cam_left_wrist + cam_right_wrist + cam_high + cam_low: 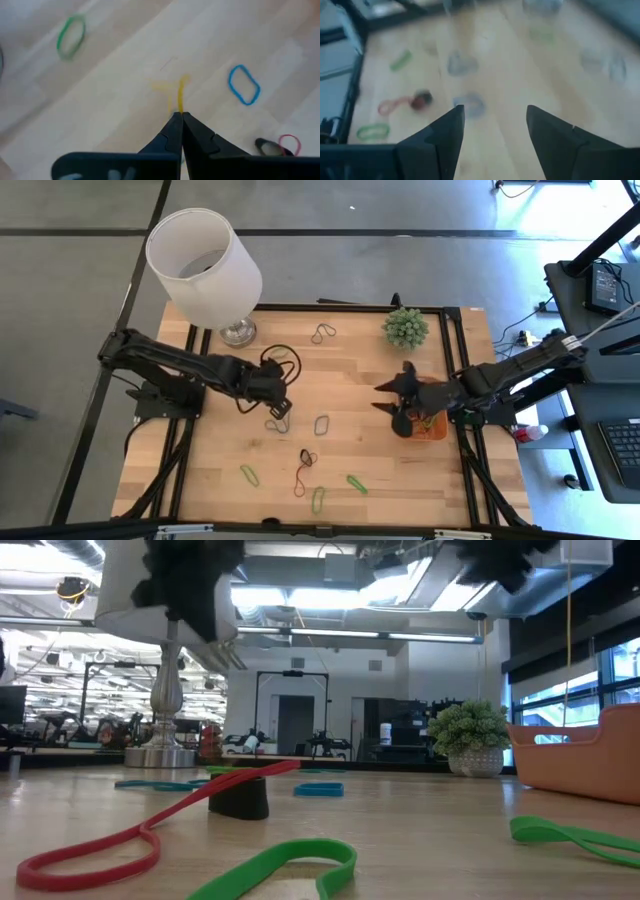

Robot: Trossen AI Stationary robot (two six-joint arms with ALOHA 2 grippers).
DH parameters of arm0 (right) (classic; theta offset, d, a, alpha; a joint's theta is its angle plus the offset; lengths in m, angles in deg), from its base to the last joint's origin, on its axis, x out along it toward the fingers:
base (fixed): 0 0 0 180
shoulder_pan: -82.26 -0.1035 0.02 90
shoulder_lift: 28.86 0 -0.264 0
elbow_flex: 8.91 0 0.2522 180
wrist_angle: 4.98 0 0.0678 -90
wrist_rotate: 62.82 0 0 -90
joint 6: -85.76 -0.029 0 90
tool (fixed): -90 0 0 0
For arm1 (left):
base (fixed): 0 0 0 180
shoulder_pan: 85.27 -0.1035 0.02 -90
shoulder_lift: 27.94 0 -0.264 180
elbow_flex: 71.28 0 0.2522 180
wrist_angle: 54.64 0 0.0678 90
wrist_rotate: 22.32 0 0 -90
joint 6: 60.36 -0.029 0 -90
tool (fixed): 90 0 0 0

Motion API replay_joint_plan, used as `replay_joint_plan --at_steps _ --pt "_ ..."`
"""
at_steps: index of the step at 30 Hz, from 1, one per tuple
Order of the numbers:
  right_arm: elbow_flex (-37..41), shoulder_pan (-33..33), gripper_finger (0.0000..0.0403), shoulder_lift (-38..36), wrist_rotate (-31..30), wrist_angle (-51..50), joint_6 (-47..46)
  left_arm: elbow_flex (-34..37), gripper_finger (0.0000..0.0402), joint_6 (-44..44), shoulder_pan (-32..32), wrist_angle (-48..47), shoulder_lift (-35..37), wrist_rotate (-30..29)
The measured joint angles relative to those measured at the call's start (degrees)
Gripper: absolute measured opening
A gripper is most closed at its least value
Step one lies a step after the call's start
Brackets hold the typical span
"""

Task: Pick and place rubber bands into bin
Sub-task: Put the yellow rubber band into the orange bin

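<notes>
Several rubber bands lie flat on the wooden table: a blue one [321, 424] [244, 85], green ones [249, 475] [355, 482] [318, 500], and a red one with a dark one [304, 465] [150, 830]. My left gripper [282, 406] [179, 119] is shut on a yellow rubber band [179, 92] left of the table's middle. The orange bin [434, 430] [590, 755] stands on the table at the right. My right gripper [392, 406] [495, 122] is open and empty beside the bin's left side. My left gripper pinches the yellow rubber band by one end [180, 109] between its two fingertips, coming from above and pointing down. The band hangs below the fingertips as a thin loop. Its lower end does not touch the table.
A white-shaded lamp [205, 265] stands at the far left and a small potted plant [405, 328] at the far right. Another band [322, 333] lies near the far edge. A black cable [280, 360] loops by my left arm.
</notes>
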Motion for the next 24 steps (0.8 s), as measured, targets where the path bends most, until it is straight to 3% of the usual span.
replay_joint_plan --at_steps 5,11,19,24 --pt "0.0 1.3 0.0217 4.6 -3.3 16.1 15.3 -3.1 0.0001 -7.4 0.0 2.9 0.0 -1.0" --pt "-0.4 4.7 0.0217 12.4 -3.4 29.9 19.9 -4.1 0.0002 -15.2 0.0 10.9 0.0 -0.8" --pt "-10.5 8.1 0.0217 24.0 3.2 29.8 20.8 -4.1 0.0002 -24.8 -0.1 19.8 0.0 3.3" --pt "-19.9 8.3 0.0217 31.6 3.8 22.8 22.9 -4.1 0.0002 -28.6 -0.2 20.7 0.0 5.8"
